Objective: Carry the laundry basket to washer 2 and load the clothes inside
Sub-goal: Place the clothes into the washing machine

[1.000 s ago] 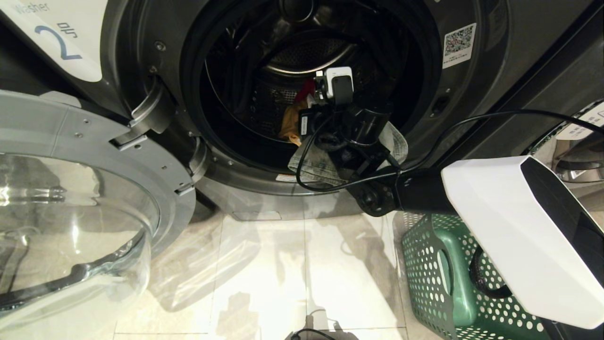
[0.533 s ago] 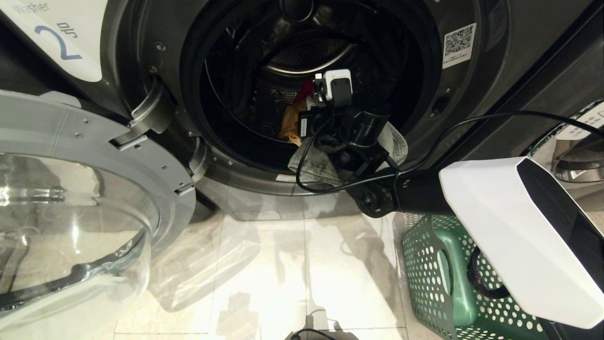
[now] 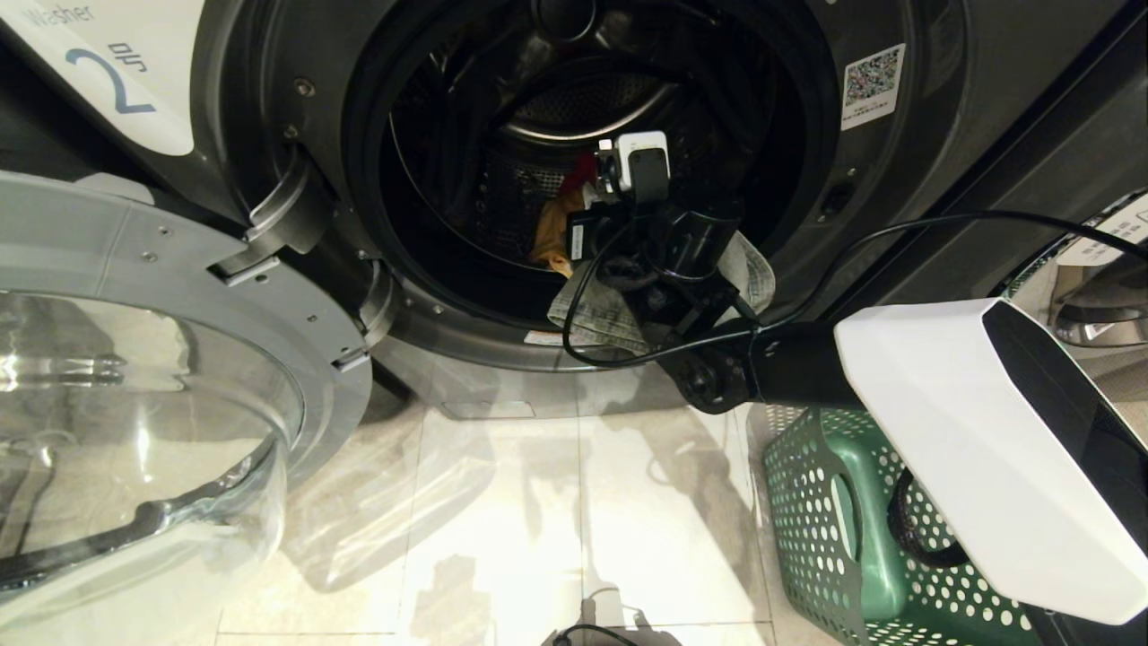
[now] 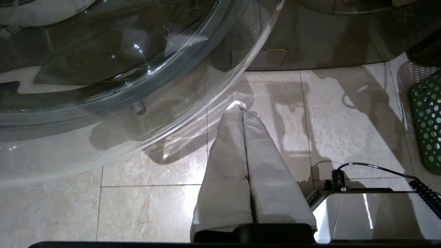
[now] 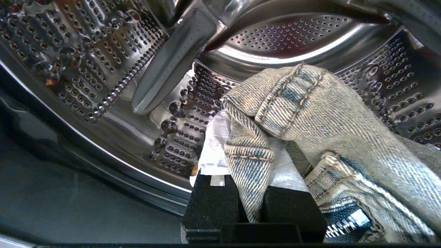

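Washer 2 [image 3: 296, 90] stands with its drum [image 3: 556, 117] open and the blue "2" label [image 3: 117, 81] at the upper left. My right arm reaches over the drum's lower rim, and my right gripper [image 5: 251, 151] is shut on a fold of pale blue jeans [image 5: 310, 113]. The jeans [image 3: 601, 314] hang partly over the rim. A yellow garment [image 3: 552, 233] and a red one lie deeper in the drum. The green laundry basket [image 3: 834, 511] sits on the floor at the lower right, partly behind my right arm. My left gripper [image 4: 241, 108] is shut and empty, pointing at the floor tiles.
The washer's glass door [image 3: 134, 359] is swung wide open to the left and overhangs the floor [image 4: 103, 69] above my left gripper. Another washer's door [image 3: 1103, 278] shows at the right edge. My base's corner with a coiled cable [image 4: 361, 213] lies near the basket [image 4: 427, 120].
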{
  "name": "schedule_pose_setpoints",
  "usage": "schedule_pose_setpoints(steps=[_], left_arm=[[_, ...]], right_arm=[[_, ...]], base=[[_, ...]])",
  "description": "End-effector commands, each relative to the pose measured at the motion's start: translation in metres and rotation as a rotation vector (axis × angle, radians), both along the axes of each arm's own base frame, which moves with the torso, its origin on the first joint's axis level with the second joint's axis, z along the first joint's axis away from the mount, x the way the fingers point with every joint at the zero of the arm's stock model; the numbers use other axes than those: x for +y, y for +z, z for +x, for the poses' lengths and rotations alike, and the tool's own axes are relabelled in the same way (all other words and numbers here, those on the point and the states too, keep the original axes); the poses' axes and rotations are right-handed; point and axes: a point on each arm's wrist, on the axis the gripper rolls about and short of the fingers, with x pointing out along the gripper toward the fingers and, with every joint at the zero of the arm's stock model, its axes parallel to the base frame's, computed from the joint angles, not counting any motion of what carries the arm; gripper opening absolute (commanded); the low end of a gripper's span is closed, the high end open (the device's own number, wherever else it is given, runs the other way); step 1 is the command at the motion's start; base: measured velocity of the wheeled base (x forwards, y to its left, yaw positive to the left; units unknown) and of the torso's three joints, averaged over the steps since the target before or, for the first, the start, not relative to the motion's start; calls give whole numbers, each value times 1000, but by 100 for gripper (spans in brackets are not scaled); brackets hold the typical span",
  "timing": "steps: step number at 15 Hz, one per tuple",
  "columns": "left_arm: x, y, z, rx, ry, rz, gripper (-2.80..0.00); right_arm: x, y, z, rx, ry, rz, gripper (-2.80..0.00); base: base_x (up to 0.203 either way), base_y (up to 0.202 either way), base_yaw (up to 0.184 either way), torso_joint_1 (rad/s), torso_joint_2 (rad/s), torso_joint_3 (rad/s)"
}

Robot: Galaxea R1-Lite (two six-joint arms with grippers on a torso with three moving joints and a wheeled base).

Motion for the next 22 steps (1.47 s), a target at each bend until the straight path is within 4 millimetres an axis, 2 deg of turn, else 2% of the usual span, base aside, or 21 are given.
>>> schedule_pose_setpoints(steps=[1, 17, 22], left_arm=[[0, 0, 0, 1, 0, 0, -280], [0, 0, 0, 1, 0, 0, -280], [0, 0, 0, 1, 0, 0, -280]], right_arm=[[0, 0, 0, -4, -2, 4, -280], [-2, 0, 1, -5, -9, 5, -280], [-8, 0, 5, -8, -31, -2, -280]], base=[[0, 0, 0, 0, 0, 0], [0, 0, 0, 0, 0, 0], [2, -6, 136, 1, 0, 0]])
